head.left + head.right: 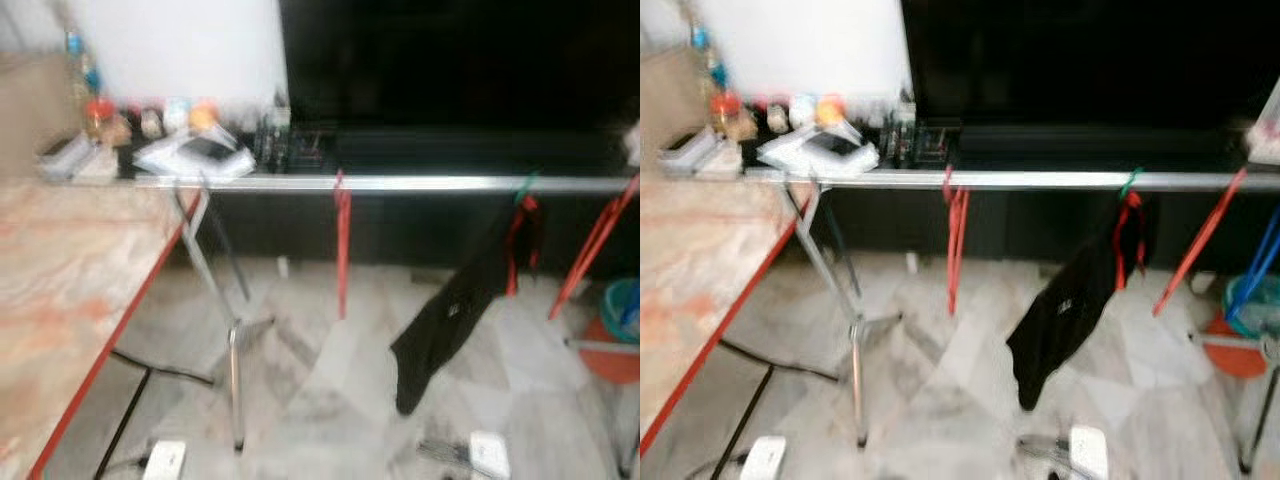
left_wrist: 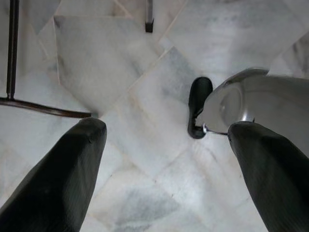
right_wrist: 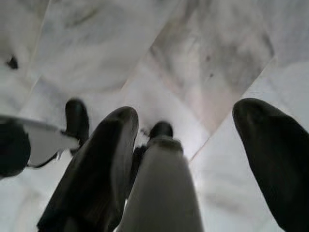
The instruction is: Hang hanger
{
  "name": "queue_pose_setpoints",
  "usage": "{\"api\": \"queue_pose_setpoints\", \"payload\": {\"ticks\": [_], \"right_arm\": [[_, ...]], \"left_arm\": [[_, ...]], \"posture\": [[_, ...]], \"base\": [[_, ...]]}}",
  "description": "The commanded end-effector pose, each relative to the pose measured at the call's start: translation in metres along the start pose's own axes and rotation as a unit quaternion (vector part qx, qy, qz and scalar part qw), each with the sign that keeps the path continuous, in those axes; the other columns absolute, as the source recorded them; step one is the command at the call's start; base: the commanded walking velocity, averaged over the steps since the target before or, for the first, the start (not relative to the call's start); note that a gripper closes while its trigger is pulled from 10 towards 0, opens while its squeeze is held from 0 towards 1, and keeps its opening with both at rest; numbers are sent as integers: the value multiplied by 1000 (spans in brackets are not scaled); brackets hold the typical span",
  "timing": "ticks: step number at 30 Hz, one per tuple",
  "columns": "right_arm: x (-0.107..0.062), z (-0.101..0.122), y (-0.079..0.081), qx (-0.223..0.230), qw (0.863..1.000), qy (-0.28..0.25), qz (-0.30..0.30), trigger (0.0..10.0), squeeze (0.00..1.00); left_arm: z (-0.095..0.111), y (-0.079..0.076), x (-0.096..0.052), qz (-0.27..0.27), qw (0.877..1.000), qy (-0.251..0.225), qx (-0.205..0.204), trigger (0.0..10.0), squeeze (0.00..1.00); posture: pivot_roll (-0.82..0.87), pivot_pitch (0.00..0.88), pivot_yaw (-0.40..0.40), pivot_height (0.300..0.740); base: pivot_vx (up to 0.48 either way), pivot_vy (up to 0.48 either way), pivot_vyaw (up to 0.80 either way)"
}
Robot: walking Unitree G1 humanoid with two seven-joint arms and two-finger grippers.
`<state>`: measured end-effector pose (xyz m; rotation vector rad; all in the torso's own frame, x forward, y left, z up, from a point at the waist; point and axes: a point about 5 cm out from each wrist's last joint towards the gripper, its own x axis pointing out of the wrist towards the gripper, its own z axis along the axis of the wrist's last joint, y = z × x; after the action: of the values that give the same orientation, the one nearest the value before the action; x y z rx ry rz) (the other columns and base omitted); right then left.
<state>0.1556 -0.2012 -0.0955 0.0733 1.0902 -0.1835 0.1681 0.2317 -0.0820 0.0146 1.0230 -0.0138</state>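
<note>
Across the room ahead, a silver rail (image 1: 420,183) runs level on splayed metal legs (image 1: 232,340), and that is plainly where hangers belong: a red hanger (image 1: 342,250) dangles from it near the middle, a green one carries a black garment (image 1: 445,320) that droops toward the marble floor (image 1: 320,380), and another red hanger (image 1: 590,250) slants off the far right end, with a blue one (image 1: 1260,262) beside it. The bench (image 1: 60,290) with its red edge stands to the left, its far end cluttered with bottles and a box. Both arms hang low, pointed at the floor: the left gripper (image 2: 164,159) has its fingers spread wide with nothing between, and the right gripper (image 3: 193,154) is likewise spread and empty. I judge no hanger is in hand yet; the picture is blurred, so the robot is probably on the move toward the rail
</note>
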Motion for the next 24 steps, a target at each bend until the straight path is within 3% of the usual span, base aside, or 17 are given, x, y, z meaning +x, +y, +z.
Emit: {"api": "queue_pose_setpoints", "payload": {"ticks": [1,24], "right_arm": [[-1,-3,-8,3,1000,5,-11,10000,0],[-1,-2,-9,5,1000,3,-12,10000,0]], "left_arm": [[5,-2,1,-4,1000,-7,12,10000,0],[6,-5,2,-9,1000,-7,13,10000,0]], "posture": [[86,0,34,732],[88,0,32,732]], "base": [[-330,0,0],[-330,0,0]]}}
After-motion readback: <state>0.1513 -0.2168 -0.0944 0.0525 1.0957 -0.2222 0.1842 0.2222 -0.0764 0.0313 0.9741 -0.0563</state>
